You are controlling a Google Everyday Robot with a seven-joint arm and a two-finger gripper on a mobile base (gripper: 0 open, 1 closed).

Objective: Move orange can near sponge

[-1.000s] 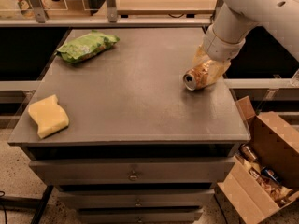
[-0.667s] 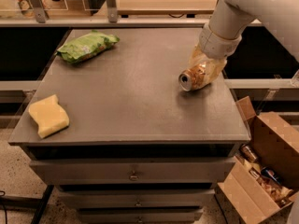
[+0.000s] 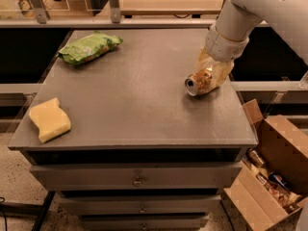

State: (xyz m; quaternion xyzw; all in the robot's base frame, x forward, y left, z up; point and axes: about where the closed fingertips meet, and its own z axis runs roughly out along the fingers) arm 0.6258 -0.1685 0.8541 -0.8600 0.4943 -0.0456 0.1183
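The orange can [image 3: 197,83] lies on its side on the right part of the grey tabletop [image 3: 134,105], its silver top facing left. My gripper [image 3: 211,74] comes down from the upper right on a white arm, and its pale translucent fingers [image 3: 222,72] close around the can's body. The pale yellow sponge [image 3: 49,120] lies at the table's front left corner, far from the can.
A green crinkly snack bag [image 3: 89,46] lies at the back left of the table. An open cardboard box [image 3: 272,177] with small items stands on the floor to the right. Drawers sit under the tabletop, and a shelf rail runs behind it.
The arm and the can have shifted slightly left and toward the front. The sponge and the bag have not moved.
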